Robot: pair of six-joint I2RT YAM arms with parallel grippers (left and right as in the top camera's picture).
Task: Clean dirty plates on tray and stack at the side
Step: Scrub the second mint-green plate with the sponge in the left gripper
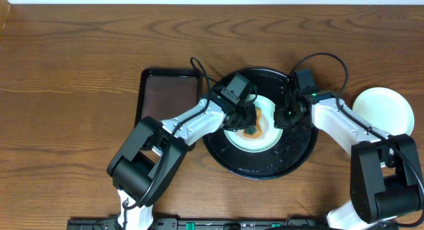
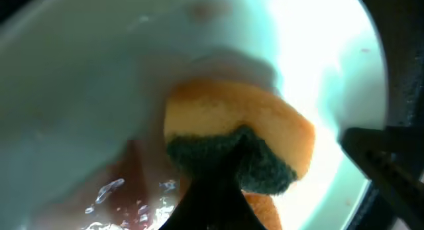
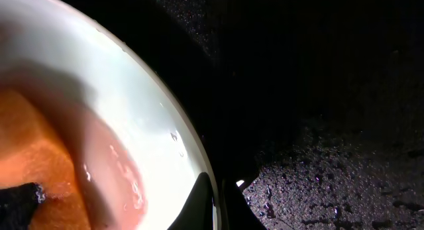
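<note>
A pale mint-white plate (image 1: pixel 260 141) lies in the round black tray (image 1: pixel 265 169). My left gripper (image 1: pixel 246 118) is shut on an orange sponge (image 1: pixel 252 129) with a dark green pad and presses it on the plate. In the left wrist view the sponge (image 2: pixel 238 127) rests on the plate (image 2: pixel 93 84) beside a wet reddish smear (image 2: pixel 129 190). My right gripper (image 1: pixel 283 117) is shut on the plate's right rim. In the right wrist view its fingers (image 3: pixel 217 203) pinch the rim of the plate (image 3: pixel 132 91) over the tray (image 3: pixel 331 164). Another white plate (image 1: pixel 384 111) sits on the wood tabletop at the right. No yellow plate shows.
A rectangular dark-brown tray (image 1: pixel 169 94) lies on the table just left of the black tray, under my left arm. Cables loop over the back of the black tray. Brown wood-grain tabletop (image 1: pixel 79 57) stretches to the left and back.
</note>
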